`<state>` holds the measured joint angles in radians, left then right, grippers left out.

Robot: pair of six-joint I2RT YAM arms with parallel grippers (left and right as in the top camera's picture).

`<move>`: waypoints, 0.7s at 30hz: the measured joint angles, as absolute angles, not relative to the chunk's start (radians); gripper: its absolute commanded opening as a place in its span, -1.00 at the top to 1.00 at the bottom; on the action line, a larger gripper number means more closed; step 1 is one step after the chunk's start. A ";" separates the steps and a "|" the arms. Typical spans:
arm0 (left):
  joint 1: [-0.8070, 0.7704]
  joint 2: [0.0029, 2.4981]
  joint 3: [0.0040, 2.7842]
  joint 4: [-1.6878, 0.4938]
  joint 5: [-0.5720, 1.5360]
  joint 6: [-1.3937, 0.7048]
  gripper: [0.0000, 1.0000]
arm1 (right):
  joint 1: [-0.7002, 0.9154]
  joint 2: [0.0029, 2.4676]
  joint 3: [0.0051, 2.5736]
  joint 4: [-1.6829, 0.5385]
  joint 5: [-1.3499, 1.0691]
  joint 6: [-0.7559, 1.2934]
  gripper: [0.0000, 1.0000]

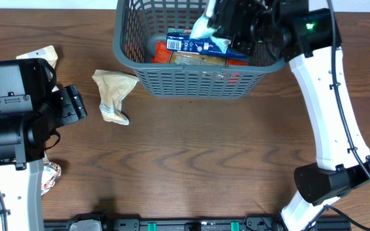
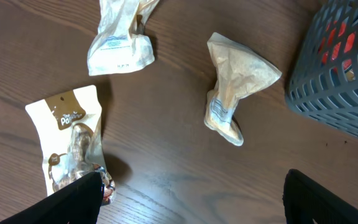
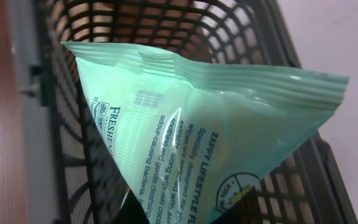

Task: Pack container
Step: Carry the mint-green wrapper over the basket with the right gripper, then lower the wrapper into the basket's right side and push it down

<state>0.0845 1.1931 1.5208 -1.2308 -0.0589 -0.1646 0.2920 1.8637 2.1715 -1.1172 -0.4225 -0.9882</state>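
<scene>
The container (image 1: 191, 80) stands at the far edge of the bench (image 1: 204, 160), and the right pincer (image 1: 216, 29) hangs over its far right part, clamped tight on a mint-green packet (image 1: 205, 29). In the right wrist view that packet (image 3: 210, 143) fills most of the picture, with the lattice wall of the container (image 3: 61, 143) behind and below it. Inside the container we see a blue packet (image 1: 188, 43) lying on orange and tan ones. The left pincer (image 1: 76, 106) is well apart from the container, at the left of the bench, its jaws spread wide with nothing between them. Between it and the container lies a crumpled beige packet (image 1: 113, 95), near the container's left wall. In the left wrist view a white pouch with a brown label (image 2: 70, 146) lies just beside the left finger (image 2: 73, 199), and a pale packet (image 2: 120, 37) lies farther off.
</scene>
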 measured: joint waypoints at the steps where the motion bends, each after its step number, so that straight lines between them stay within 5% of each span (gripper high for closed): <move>1: 0.084 1.193 1.521 -1.231 -0.059 -0.165 -0.63 | 0.297 1.866 2.172 -1.129 -0.422 -1.005 0.86; 21: 0.084 1.192 1.521 -1.231 -0.059 -0.165 -0.62 | 0.302 2.077 2.200 -1.312 -0.432 -1.071 0.67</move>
